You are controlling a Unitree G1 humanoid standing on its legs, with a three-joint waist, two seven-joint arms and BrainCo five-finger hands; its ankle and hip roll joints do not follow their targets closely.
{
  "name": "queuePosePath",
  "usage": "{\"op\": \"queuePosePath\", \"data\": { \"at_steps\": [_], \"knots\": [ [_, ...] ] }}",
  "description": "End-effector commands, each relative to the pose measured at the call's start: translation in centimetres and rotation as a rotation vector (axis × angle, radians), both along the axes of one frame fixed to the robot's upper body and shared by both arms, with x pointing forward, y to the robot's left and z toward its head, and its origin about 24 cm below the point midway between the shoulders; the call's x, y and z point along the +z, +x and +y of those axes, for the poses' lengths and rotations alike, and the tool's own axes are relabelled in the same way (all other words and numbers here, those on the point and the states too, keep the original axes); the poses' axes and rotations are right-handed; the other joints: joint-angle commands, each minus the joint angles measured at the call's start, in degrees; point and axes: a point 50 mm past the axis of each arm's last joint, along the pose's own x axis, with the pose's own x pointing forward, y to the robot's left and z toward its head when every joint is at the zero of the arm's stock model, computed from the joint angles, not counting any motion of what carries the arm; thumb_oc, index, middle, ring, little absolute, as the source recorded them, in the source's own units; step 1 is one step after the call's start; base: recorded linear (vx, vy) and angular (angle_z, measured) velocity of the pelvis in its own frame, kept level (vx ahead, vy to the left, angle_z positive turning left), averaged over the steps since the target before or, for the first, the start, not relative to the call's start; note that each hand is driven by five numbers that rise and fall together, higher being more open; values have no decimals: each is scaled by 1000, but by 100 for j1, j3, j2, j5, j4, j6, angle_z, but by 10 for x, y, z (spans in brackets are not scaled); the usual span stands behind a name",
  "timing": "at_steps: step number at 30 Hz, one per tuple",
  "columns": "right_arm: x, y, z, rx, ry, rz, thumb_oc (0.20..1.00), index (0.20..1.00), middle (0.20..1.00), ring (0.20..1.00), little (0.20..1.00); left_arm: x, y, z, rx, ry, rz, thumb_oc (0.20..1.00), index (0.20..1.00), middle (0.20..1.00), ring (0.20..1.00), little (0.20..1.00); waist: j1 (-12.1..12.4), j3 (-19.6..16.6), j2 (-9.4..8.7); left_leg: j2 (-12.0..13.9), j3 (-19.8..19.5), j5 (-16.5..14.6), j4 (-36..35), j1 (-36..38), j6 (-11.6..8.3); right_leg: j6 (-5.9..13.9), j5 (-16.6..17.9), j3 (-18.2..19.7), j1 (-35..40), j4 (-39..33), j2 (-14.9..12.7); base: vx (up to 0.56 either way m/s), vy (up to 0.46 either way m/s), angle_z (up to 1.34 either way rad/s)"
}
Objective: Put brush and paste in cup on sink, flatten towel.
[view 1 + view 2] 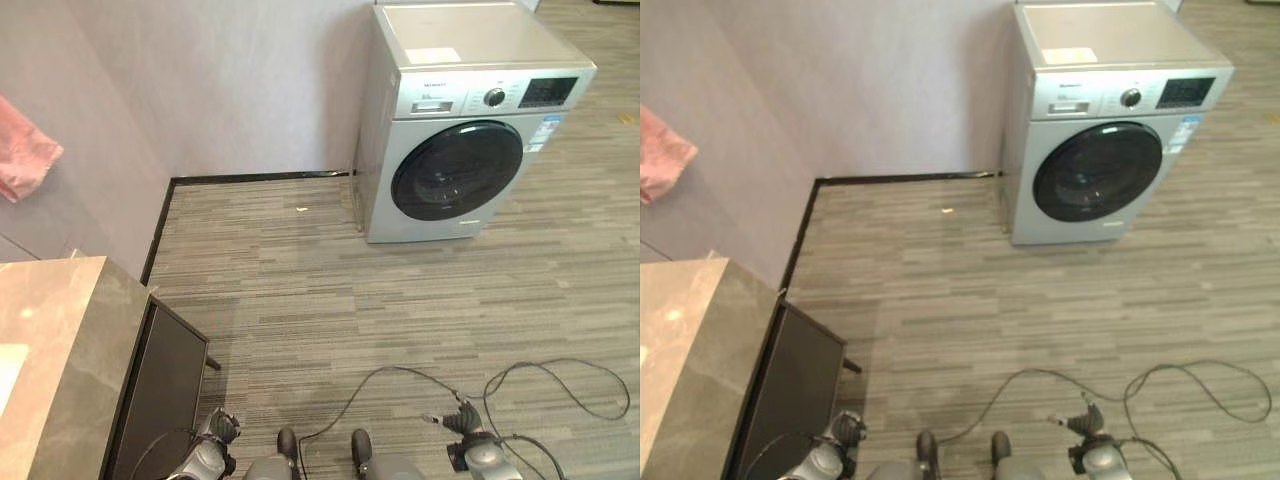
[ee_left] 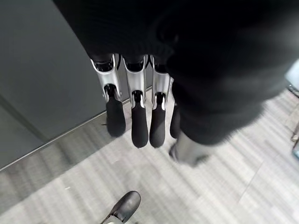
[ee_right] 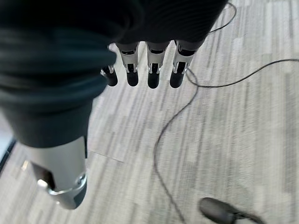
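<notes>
A: Carpet (image 1: 330,300) in grey striped planks covers the room, meeting plain grey walls at a black skirting.
B: And the silver washing machine (image 1: 460,130)?
A: Boxy, round dark glass door, standing against the far wall. At left, a stone-look desk (image 1: 70,350) with a dark cabinet front; a pink towel (image 1: 22,150) hangs bunched on the wall above.
B: Hands?
A: Left hand (image 2: 140,112) and right hand (image 3: 149,70) hang low over the floor, right fingers straight, left fingers still mostly curled, released, grasping nothing

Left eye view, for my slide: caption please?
Washer by the wall, pink towel and counter at left, both hands low, only the right open.
</notes>
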Motion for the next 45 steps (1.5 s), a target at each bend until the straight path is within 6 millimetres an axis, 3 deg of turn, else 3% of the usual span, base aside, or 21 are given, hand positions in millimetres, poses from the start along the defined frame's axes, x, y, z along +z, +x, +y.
{"op": "queuePosePath", "data": {
  "at_steps": [1,2,4,7,10,14,18,20,21,22,23,25,27,29,32,34,37,38,39,43,45],
  "knots": [
    [2,6,8,-2,47,-43,1000,1000,1000,1000,1000,6,6,15,65,32,-30,1000,1000,1000,1000,1000,114,-173,-223,-193,126,63,315,-80,296,829,-12,-48,-311,1977,-265,228,132,-60],
    [2,6,10,6,49,-37,1000,1000,1000,1000,1000,5,5,16,65,35,-23,1000,1000,1000,1000,1000,124,-139,-255,-258,164,-23,332,32,370,1037,368,-129,-515,2439,-328,203,121,-66],
    [4,11,14,15,63,-58,1000,1000,1000,1000,1000,4,2,17,90,17,-13,1000,1000,1000,1000,1000,71,-16,-194,-260,135,-135,281,327,481,1152,901,-353,-932,3412,-376,239,173,-31],
    [8,15,18,6,87,-97,1000,1000,1000,1000,1000,2,-5,18,92,0,0,1000,1000,1000,1000,1000,-74,102,-88,-230,173,-301,180,749,529,1058,905,-827,-1569,3849,-516,341,151,9],
    [12,17,17,-14,100,-139,1000,1000,1000,1000,1000,4,-4,23,93,-7,-17,1000,1000,1000,1000,1000,-197,102,-228,-470,61,-611,185,1071,451,913,686,-1158,-1811,2348,-642,467,17,3],
    [6,8,18,-4,85,-91,1000,1000,1000,1000,1000,6,3,21,95,-20,-30,1000,1000,1000,1000,1000,-316,32,-250,-385,-142,-879,83,1628,148,1055,1064,-1631,-1920,208,-977,531,-69,8],
    [3,0,17,12,84,-65,1000,1000,1000,1000,1000,5,1,23,79,-9,-18,1000,1000,1000,1000,1000,-422,-48,-209,-247,-350,-962,234,1926,-13,1043,1098,-1345,-1821,398,-871,394,-69,41],
    [3,-5,13,17,81,-58,1000,1000,1000,1000,1000,3,-3,20,55,1,-1,1000,1000,1000,1000,1000,-504,-121,-174,-144,-443,-730,703,1910,-169,860,1058,-1172,-1705,573,-652,469,-169,66],
    [5,-4,8,11,80,-67,1000,1000,1000,1000,1000,2,-4,19,51,-4,3,1000,1000,1000,1000,1000,-535,-133,-154,-64,-504,-348,1272,1746,-291,729,963,-1129,-1606,648,-516,543,-348,65],
    [8,-3,0,-11,76,-82,1000,1000,1000,1000,1000,3,-3,19,49,-9,-5,1000,1000,1000,1000,1000,-465,-99,-242,212,-490,572,2636,1119,-474,446,723,-1265,-1272,623,-376,625,-603,33],
    [13,3,-9,-17,49,-104,1000,1000,1000,1000,1000,10,11,22,2,22,-46,1000,1000,1000,1000,1000,-208,118,-455,472,-278,859,3907,397,-432,150,501,-1344,-886,542,-332,458,-511,14],
    [16,6,-17,-38,27,-111,1000,1000,1000,1000,1000,15,20,23,-36,46,-69,1000,1000,1000,1000,1000,-52,257,-552,574,26,664,4095,-84,-405,126,321,-1424,-589,393,-314,368,-349,16],
    [20,10,-29,-78,1,-119,1000,1000,1000,1000,1000,19,27,26,-39,59,-92,1000,1000,1000,1000,1000,85,291,-563,419,359,365,3606,-676,-385,214,249,-1518,-262,194,-320,451,-211,13],
    [23,10,-34,-107,-5,-135,1000,1000,1000,1000,1000,21,30,27,-29,62,-109,1000,1000,1000,1000,1000,144,283,-534,615,840,396,2861,-883,-396,273,158,-1639,-55,56,-337,402,-77,37],
    [28,15,-35,-77,-24,-160,1000,1000,1000,1000,1000,22,27,34,8,63,-111,1000,1000,1000,1000,1000,302,219,-388,401,1056,742,908,-940,-357,370,-143,-1643,226,142,-119,480,30,28],
    [30,16,-34,-49,-34,-167,1000,1000,1000,1000,1000,20,23,35,21,64,-98,1000,1000,1000,1000,1000,313,187,-337,436,1343,1062,226,-871,-398,360,-311,-1678,400,194,-23,451,43,-6],
    [33,21,-27,-1,-30,-189,1000,1000,1000,1000,1000,19,21,35,23,62,-88,1000,1000,1000,1000,1000,266,120,-357,473,1835,1039,-146,-855,-419,407,-554,-1704,655,302,4,445,55,-1],
    [28,17,-17,44,-3,-167,1000,1000,1000,1000,1000,17,16,36,38,59,-80,1000,1000,1000,1000,1000,203,-12,-360,524,2351,947,-36,-714,-272,437,-718,-1782,773,449,66,432,65,12],
    [24,13,-11,57,8,-146,1000,1000,1000,1000,1000,17,15,36,36,59,-78,1000,1000,1000,1000,1000,251,-56,-379,479,2228,1057,28,-762,-264,440,-774,-1813,835,466,59,541,97,15],
    [12,4,2,100,25,-72,1000,1000,1000,1000,1000,17,14,38,60,55,-86,1000,1000,1000,1000,1000,432,-213,-601,234,2186,684,265,-685,-21,699,-488,-1826,895,876,-233,325,151,16],
    [5,0,10,97,51,-41,1000,1000,1000,1000,1000,17,11,40,91,49,-87,1000,1000,1000,1000,1000,518,-250,-681,-87,2064,406,183,-490,282,1075,293,-1783,592,1995,-515,235,206,41]
  ]
}}
